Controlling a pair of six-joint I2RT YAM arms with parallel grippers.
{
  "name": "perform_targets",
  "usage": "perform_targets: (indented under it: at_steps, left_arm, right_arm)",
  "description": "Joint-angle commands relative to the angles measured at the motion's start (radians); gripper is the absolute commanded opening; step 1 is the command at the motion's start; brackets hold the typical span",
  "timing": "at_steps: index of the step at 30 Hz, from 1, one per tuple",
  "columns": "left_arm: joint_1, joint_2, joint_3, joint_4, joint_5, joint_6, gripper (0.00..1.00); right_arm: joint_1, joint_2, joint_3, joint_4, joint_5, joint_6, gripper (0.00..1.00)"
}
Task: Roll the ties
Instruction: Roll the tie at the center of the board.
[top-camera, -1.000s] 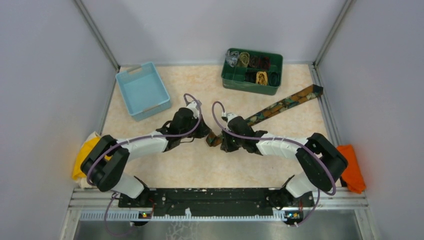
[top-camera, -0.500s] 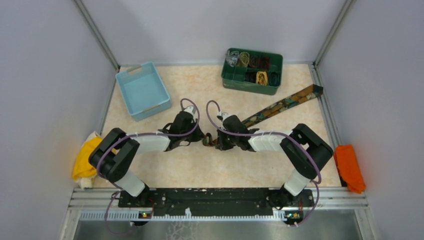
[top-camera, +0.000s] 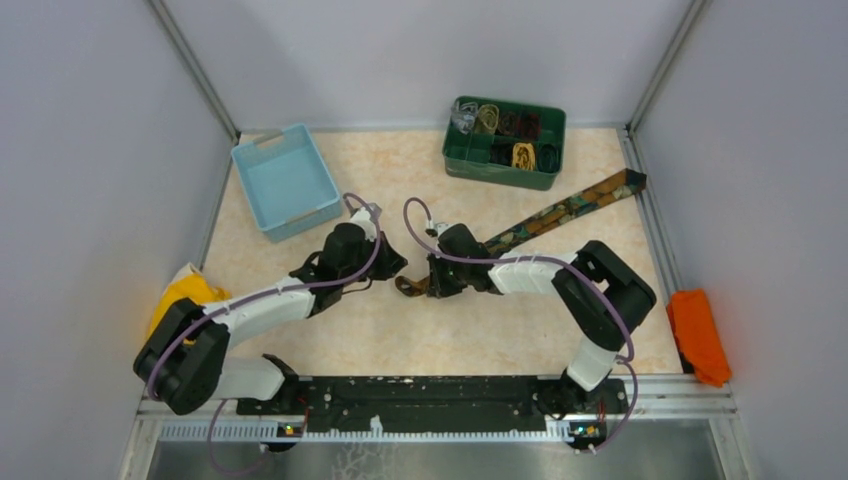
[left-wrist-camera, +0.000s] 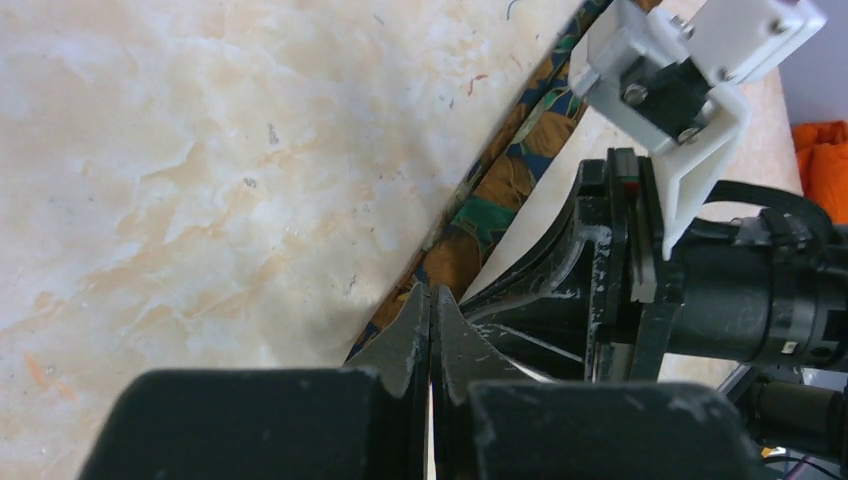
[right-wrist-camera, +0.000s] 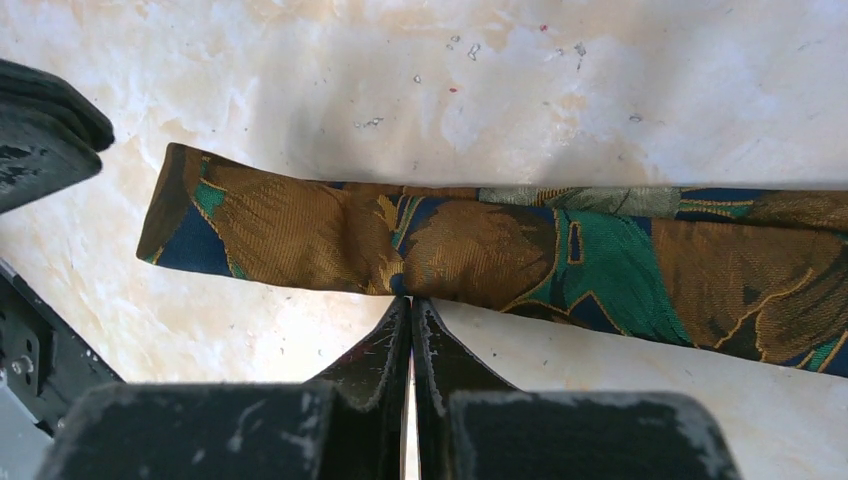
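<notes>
- Two black grippers meet at the table's centre; the left gripper (left-wrist-camera: 430, 296) has its fingers pressed together, empty, tips just beside the necktie's edge.
- Opposite it, the right gripper (right-wrist-camera: 410, 304) is likewise closed, nipping the puckered near edge of the dark brown fabric necktie with gold-orange and teal pattern (right-wrist-camera: 480, 250).
- That necktie lies flat on the beige marbled table (top-camera: 480, 330), running from centre toward 2 o'clock.
- Several coiled cords (top-camera: 522, 154) sit in the green plastic tray (top-camera: 500, 173) at 1 o'clock.
</notes>
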Motion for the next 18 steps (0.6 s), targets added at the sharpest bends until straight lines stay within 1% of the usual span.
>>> perform_targets:
  at_steps: [1, 3, 5, 7, 8, 9, 11, 12, 13, 15, 18]
  left_arm:
    - [-0.001, -0.045, -0.021, -0.045, -0.035, -0.004, 0.00]
    - [0.004, -0.111, -0.018, -0.149, -0.197, -0.058, 0.00]
    - [0.015, -0.211, -0.018, -0.241, -0.342, -0.128, 0.00]
    - [0.018, -0.339, -0.023, -0.326, -0.478, -0.207, 0.00]
    - [0.019, -0.402, -0.033, -0.345, -0.540, -0.245, 0.00]
    - [0.020, -0.468, -0.047, -0.353, -0.587, -0.272, 0.00]
    - [0.025, -0.581, -0.061, -0.387, -0.658, -0.320, 0.00]
    - [0.026, -0.639, -0.057, -0.443, -0.689, -0.359, 0.00]
    - [0.026, -0.677, -0.051, -0.491, -0.714, -0.383, 0.00]
    - [0.026, -0.749, -0.049, -0.558, -0.750, -0.421, 0.00]
    - [0.026, -0.828, -0.053, -0.616, -0.783, -0.428, 0.00]
  right_arm:
    - [0.004, -0.035, 0.007, -0.039, -0.004, -0.009, 0.00]
    - [0.016, -0.081, 0.020, -0.094, 0.035, -0.028, 0.00]
    - [0.047, -0.131, 0.047, -0.151, 0.120, -0.050, 0.05]
    - [0.089, -0.175, 0.069, -0.185, 0.215, -0.064, 0.21]
    - [0.111, -0.192, 0.079, -0.198, 0.260, -0.072, 0.23]
    - [0.132, -0.200, 0.093, -0.214, 0.299, -0.077, 0.28]
    - [0.173, -0.198, 0.128, -0.244, 0.377, -0.088, 0.39]
    - [0.195, -0.181, 0.159, -0.257, 0.413, -0.097, 0.40]
    - [0.209, -0.169, 0.186, -0.272, 0.430, -0.105, 0.46]
    - [0.232, -0.110, 0.243, -0.300, 0.460, -0.124, 0.47]
    - [0.265, -0.025, 0.339, -0.340, 0.494, -0.149, 0.48]
